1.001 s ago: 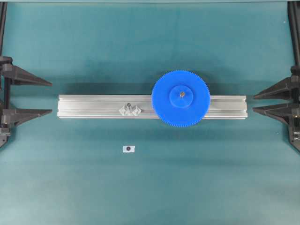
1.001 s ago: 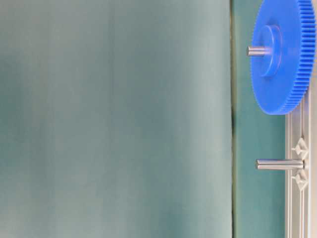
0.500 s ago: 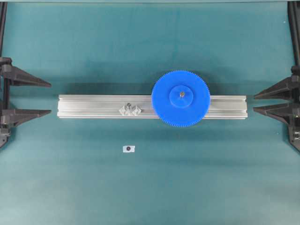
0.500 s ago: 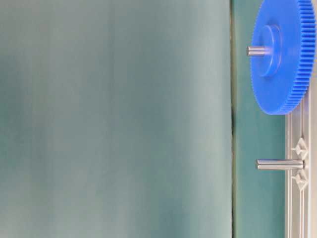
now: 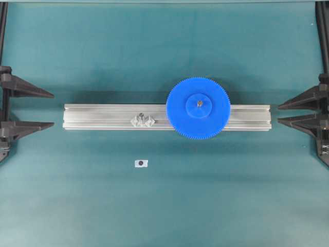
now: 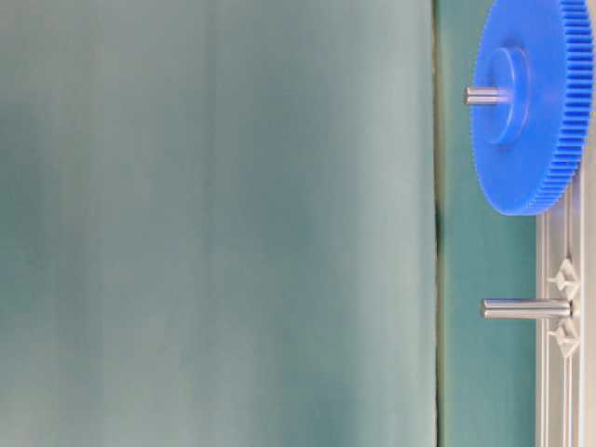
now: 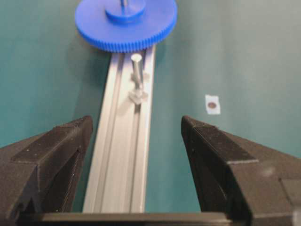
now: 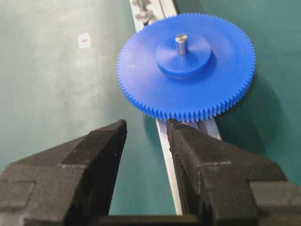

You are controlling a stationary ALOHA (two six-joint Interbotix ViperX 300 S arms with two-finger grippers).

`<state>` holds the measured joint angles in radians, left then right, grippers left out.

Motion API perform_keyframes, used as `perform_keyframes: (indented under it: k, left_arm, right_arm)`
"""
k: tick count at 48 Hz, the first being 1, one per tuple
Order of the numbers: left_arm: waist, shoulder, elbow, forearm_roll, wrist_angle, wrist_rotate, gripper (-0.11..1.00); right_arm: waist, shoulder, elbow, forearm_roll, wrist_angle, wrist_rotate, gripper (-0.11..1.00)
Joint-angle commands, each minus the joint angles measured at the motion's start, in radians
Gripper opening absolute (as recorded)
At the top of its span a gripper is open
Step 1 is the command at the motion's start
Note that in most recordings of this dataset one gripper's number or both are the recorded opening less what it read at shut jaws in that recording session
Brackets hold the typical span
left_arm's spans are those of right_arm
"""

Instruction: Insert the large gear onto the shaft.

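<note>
I see the large gear (image 5: 198,108) sitting flat on the long silver rail (image 5: 103,117) in the middle of the green table (image 5: 164,206). It is already on the shaft (image 8: 181,44). The tip of that little metal pin pokes up through the round hub in the middle of the blue disc. From the side camera I see the pin (image 6: 481,95) sticking out past the hub too.

My left claw (image 5: 51,109) is at the left edge of the table. Its two black fingers are spread wide and hold nothing. It points at the left end of the rail but does not touch it. The gear is well apart from it, far down the rail. From this claw's own camera the gear (image 7: 126,21) is at the far end of the rail, straight ahead between the fingers.

My right claw (image 5: 280,113) is at the right edge of the table. Its fingers have a gap between them and hold nothing. It points at the right end of the rail and stays just off it. The gear is nearer to this claw than to the left one, but they do not touch.

A second pin (image 7: 136,70) stands bare on the rail between two tiny clear mounts. It is between the left claw and the gear. A small white sticker (image 5: 141,163) lies on the table in front of the rail.
</note>
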<state>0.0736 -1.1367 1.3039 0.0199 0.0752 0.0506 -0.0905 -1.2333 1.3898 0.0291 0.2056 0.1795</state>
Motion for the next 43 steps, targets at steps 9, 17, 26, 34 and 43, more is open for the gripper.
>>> perform_keyframes:
  k: [9,17,26,34,43]
  left_arm:
    - [-0.003,0.005,0.0,0.002,0.015,-0.002,0.75]
    - [-0.002,0.002,0.008,0.002,0.017,0.0,0.74]
    - [-0.003,-0.005,0.028,0.002,0.012,-0.011,0.7]
    - [-0.003,-0.038,0.066,0.003,-0.025,-0.048,0.69]
    - [-0.002,-0.103,0.138,0.002,-0.061,-0.083,0.69]
  right_arm:
    - [-0.014,-0.017,0.023,-0.002,-0.077,0.008,0.5]
    - [-0.015,-0.034,0.063,-0.002,-0.14,0.008,0.5]
    - [-0.015,-0.035,0.075,-0.002,-0.152,0.009,0.5]
    - [-0.015,-0.037,0.092,0.0,-0.156,0.009,0.5]
    - [-0.015,-0.041,0.135,-0.002,-0.175,0.008,0.49]
